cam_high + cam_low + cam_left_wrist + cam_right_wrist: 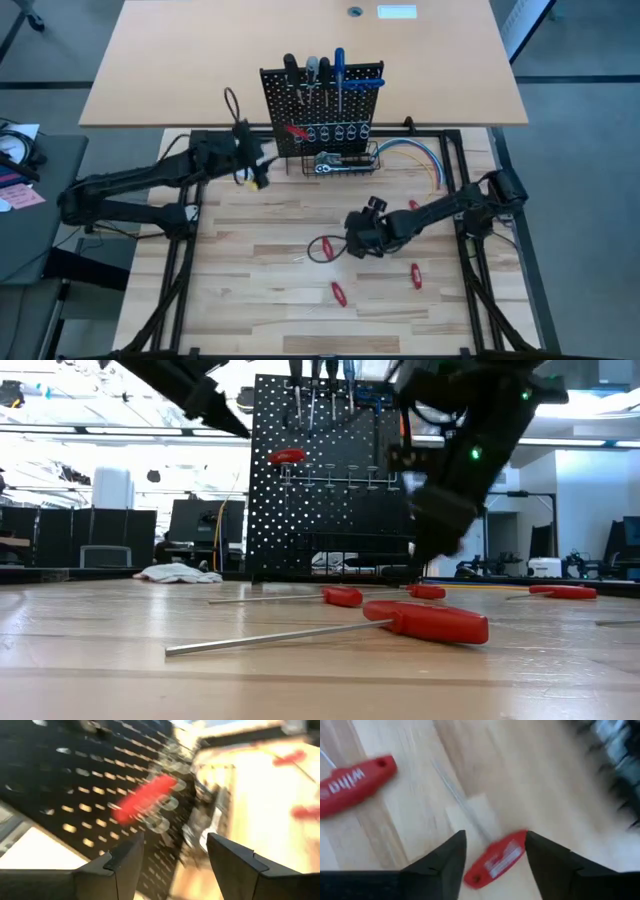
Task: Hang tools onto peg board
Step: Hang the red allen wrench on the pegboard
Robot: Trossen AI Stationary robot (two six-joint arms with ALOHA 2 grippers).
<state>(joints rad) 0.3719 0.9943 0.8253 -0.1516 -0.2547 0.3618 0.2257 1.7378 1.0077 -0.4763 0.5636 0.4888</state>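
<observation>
The black peg board (322,95) stands at the table's far side, with black-, grey- and blue-handled screwdrivers hung along its top. A short red-handled tool (145,800) hangs in one of the silver rings. A chrome ratchet (330,166) lies in the basket at the board's base. My left gripper (175,840) (252,168) is open and empty, just left of the board. My right gripper (495,837) is open, low over the table's middle (354,243), with its fingers on either side of a red-handled tool (497,857) that lies flat on the table. Another red tool (355,785) lies beside it.
More red-handled tools lie on the wood nearer the front (339,293) and right (415,275). A curved bundle of coloured cables (415,155) lies right of the basket. White gloves (175,572) lie at the far left.
</observation>
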